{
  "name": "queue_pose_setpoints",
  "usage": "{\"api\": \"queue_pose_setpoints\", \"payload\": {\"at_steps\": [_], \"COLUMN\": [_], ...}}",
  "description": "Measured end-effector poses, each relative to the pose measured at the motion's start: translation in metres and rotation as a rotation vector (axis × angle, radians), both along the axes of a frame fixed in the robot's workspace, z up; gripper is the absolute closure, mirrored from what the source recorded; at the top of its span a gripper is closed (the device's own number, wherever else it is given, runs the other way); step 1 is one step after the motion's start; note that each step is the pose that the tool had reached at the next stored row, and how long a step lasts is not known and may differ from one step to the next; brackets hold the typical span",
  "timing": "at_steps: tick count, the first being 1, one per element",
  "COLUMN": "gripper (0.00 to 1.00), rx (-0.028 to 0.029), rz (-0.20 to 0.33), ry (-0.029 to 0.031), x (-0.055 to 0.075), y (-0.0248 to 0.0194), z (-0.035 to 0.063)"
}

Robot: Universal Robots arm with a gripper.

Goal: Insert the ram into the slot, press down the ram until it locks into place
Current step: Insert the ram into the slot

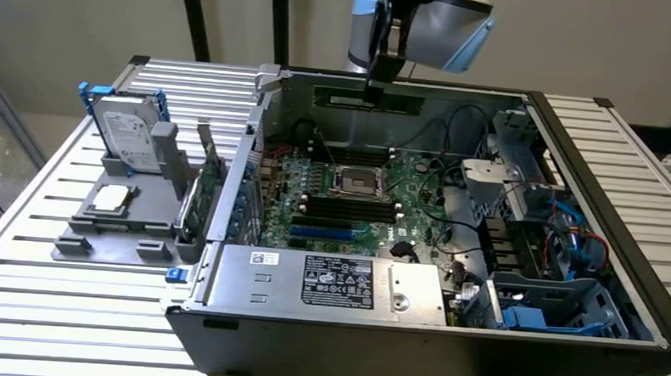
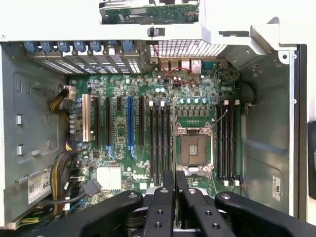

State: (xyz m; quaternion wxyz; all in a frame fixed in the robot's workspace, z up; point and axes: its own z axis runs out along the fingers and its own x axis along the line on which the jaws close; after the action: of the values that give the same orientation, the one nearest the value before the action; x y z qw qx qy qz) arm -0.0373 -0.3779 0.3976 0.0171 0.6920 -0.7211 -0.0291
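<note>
My gripper (image 1: pixel 379 86) hangs high above the back of the open computer case, over the green motherboard (image 1: pixel 313 174). In the wrist view its two black fingers (image 2: pixel 168 185) are pressed together, and I see the thin ram stick edge-on between them. Long black memory slots (image 2: pixel 160 143) lie side by side next to the square silver processor socket (image 2: pixel 193 149), with more slots (image 2: pixel 226 140) on its other side. In the exterior view these slots (image 1: pixel 341 207) sit below the socket. Green circuit boards (image 1: pixel 207 195) stand on edge in a grey holder outside the case.
The grey holder (image 1: pixel 113 221) on the slatted table at the exterior view's left also carries a hard drive (image 1: pixel 128 136) and a processor chip (image 1: pixel 112 197). A blue slot (image 2: pixel 130 121), a power supply (image 1: pixel 320 281), drive cages (image 1: pixel 546 303) and cables (image 2: pixel 61 170) crowd the case.
</note>
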Motion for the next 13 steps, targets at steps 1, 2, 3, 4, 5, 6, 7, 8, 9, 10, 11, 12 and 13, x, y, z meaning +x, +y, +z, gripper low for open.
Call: {"api": "queue_pose_setpoints", "payload": {"at_steps": [1,2,3,4,5,6,7,8,9,10,11,12,13], "gripper": [0.87,0.87,0.87,0.87,0.87,0.87,0.87,0.87,0.87,0.87,0.87,0.87,0.87], "rx": [0.0000,-0.0001,0.0000,0.0000,0.0000,0.0000,0.0000,0.0000,0.0000,0.0000,-0.0001,0.0000,0.0000], "rz": [-0.002,-0.004,-0.006,-0.008,-0.010,-0.011,-0.012,-0.013,-0.012,-0.012,-0.013,-0.013,-0.013], "ry": [0.0004,0.0005,0.0005,0.0006,0.0005,0.0005,0.0006,0.0006,0.0005,0.0006,0.0006,0.0006,0.0006], "x": [0.000,0.000,0.000,0.000,0.000,0.000,0.000,0.000,0.001,0.001,0.001,0.001,0.001], "y": [0.0000,0.0000,0.0000,0.0000,0.0000,0.0000,0.0000,0.0000,-0.0001,-0.0003,-0.0005,-0.0007,-0.0010], "z": [-0.0018,-0.0035,-0.0053,-0.0071,-0.0090,-0.0107,-0.0127,-0.0145,-0.0163,-0.0181,-0.0198,-0.0217,-0.0235]}}
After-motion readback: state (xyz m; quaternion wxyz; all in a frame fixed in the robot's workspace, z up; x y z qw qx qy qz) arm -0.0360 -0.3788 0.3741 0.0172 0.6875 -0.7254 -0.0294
